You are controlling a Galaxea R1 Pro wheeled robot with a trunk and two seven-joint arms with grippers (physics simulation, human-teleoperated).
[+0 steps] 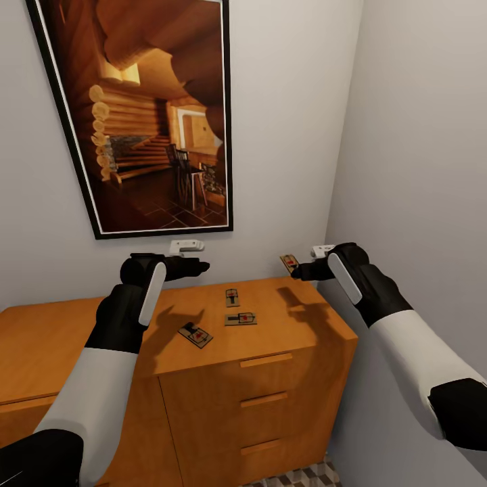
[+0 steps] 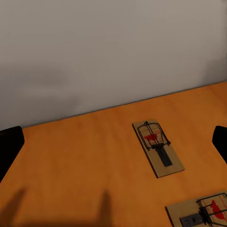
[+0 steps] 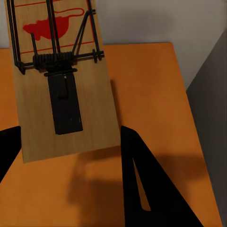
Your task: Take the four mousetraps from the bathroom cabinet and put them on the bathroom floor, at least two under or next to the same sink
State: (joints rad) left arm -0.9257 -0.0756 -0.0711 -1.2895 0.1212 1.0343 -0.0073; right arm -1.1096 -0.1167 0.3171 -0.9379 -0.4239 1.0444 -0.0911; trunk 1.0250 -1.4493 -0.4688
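Right gripper [image 1: 302, 271]: we had it clamped on one mousetrap [image 1: 290, 262], lifted above the cabinet [image 1: 284, 379] top's back right corner.
Left gripper [image 1: 197, 268]: fingers apart, empty, above the cabinet top.
Other mousetraps [image 1: 232, 297]: three lay on the cabinet top.
Risk: we judged the thin edge grip could slip, dropping the trap.

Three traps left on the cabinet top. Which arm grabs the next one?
Left, likely. The left gripper is empty above the cabinet, with a mousetrap ahead between its fingers. The right gripper already holds a trap lifted over the cabinet's right end.
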